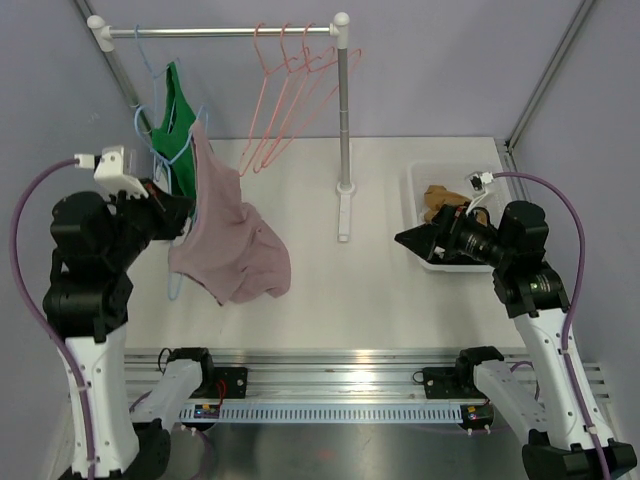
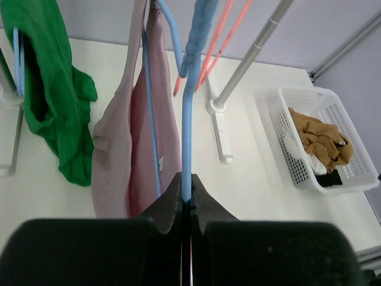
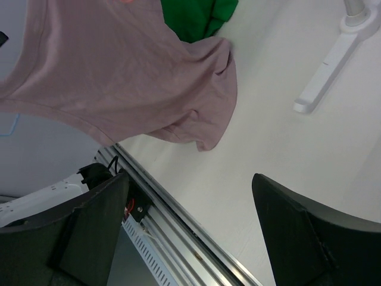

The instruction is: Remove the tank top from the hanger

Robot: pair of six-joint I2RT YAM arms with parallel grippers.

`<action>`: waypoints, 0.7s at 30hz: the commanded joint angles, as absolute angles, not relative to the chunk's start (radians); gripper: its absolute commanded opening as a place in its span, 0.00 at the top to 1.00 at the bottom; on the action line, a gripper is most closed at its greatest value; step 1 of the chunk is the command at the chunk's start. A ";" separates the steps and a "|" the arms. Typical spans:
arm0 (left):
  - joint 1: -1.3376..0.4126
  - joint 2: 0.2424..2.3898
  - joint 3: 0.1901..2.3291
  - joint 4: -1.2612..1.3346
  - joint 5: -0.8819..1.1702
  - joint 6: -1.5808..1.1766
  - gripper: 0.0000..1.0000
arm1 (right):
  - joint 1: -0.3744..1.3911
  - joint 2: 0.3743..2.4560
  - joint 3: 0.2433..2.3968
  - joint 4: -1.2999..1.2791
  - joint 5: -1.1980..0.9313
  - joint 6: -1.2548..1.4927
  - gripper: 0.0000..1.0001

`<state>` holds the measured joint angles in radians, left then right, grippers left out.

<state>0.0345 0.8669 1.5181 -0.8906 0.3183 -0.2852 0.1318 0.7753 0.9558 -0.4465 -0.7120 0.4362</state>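
The job is not done yet. The pink tank top (image 1: 230, 250) hangs on the blue hanger (image 2: 188, 137) at the left of the surface (image 1: 400, 310). Its top part is up on the hanger and its bottom part lies bunched on the surface. In the left wrist view a thin blue bar of the hanger runs down inside the top, so the top has not come off. The left fingers (image 2: 184, 199) are closed tight on the blue hanger, low down. The right fingers (image 1: 412, 240) are wide open and hold nothing. They are well apart from the tank top, over by the white basket (image 2: 284, 143). I think what is left is for the open fingers to go to the pink cloth, take it and pull it off the hanger while the other arm holds the hanger. I cannot tell if the hanger's hook is on the rail (image 1: 220, 32). Now the count. There is one pink tank top and one green top (image 2: 53, 101), which hangs on its own blue hanger. So I see at least two blue hangers. There look to be three bare pink hangers (image 1: 285, 90) on the one rail. There is one basket, with a brown cloth (image 2: 318, 140) in it.
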 commanded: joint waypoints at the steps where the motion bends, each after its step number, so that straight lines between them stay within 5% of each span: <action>1: 0.029 0.723 1.428 -0.897 0.357 -0.273 1.00 | 0.164 0.779 0.976 -0.371 -0.819 0.446 0.08; 10: -0.087 0.502 1.106 -1.048 0.446 -0.270 1.00 | 0.432 0.860 0.893 -0.226 -0.678 0.523 0.08; 21: -0.373 0.633 0.956 -0.925 0.601 -0.275 1.00 | 0.839 1.136 0.864 0.066 -0.122 0.574 0.08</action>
